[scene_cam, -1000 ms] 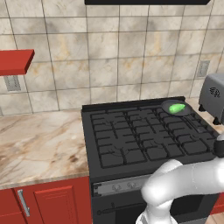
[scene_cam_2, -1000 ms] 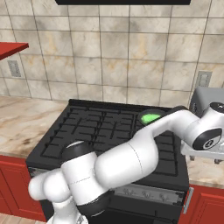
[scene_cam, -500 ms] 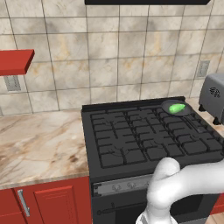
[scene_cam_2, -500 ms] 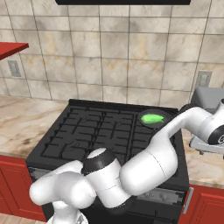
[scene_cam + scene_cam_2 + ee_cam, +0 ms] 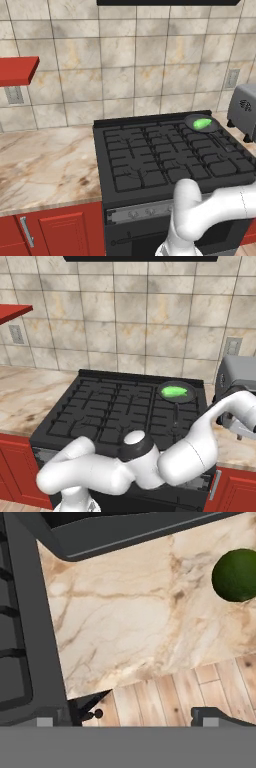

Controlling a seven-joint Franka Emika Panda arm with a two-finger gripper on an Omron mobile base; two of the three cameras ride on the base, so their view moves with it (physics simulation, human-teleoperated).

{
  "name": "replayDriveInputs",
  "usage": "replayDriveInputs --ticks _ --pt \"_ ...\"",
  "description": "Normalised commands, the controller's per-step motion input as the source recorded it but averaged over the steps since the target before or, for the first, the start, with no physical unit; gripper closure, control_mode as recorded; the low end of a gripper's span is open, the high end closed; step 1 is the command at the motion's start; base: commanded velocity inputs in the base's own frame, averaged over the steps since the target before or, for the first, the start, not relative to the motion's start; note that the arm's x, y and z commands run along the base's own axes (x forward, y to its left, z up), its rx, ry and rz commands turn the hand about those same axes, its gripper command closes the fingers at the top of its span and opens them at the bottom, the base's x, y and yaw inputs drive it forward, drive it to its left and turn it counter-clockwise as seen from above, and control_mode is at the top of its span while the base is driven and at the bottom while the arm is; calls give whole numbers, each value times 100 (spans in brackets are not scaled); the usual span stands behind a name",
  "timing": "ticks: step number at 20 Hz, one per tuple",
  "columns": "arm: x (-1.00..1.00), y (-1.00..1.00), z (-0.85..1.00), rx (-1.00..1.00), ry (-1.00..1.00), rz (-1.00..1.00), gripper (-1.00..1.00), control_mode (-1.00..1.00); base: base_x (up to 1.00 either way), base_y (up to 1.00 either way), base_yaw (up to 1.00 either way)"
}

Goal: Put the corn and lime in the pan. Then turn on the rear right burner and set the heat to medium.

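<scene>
The dark grey pan (image 5: 189, 120) (image 5: 189, 397) sits on the rear right burner (image 5: 186, 134) (image 5: 200, 399) of the black stove. The light-green corn (image 5: 202, 123) (image 5: 173, 391) lies inside it. In the hand view the dark green lime (image 5: 236, 574) rests on the marble counter to the right of the stove, at the upper right. My gripper (image 5: 131, 716) hovers over the counter's front edge, open and holding nothing. The lime lies ahead of the right fingertip (image 5: 215, 716) and well apart from it.
A grey toaster (image 5: 245, 110) (image 5: 240, 373) stands on the counter right of the stove. The stove's side edge (image 5: 40, 612) runs down the left of the hand view, with wooden floor (image 5: 200, 687) beyond the counter edge. Control knobs (image 5: 135, 214) line the stove front.
The arm has swung further right and low over the right-hand counter; its hand has left the left base view. The pan and corn have not moved.
</scene>
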Motion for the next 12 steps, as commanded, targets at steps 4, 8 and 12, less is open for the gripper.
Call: replayDriveInputs --ticks 4,8,12 --pt "19 -24 -1 0 -2 0 -100 -100 0 0 0" --pt "7 -29 0 0 0 0 -100 -100 0 0 0" --pt "-8 -21 -15 0 0 0 -100 -100 0 0 0"
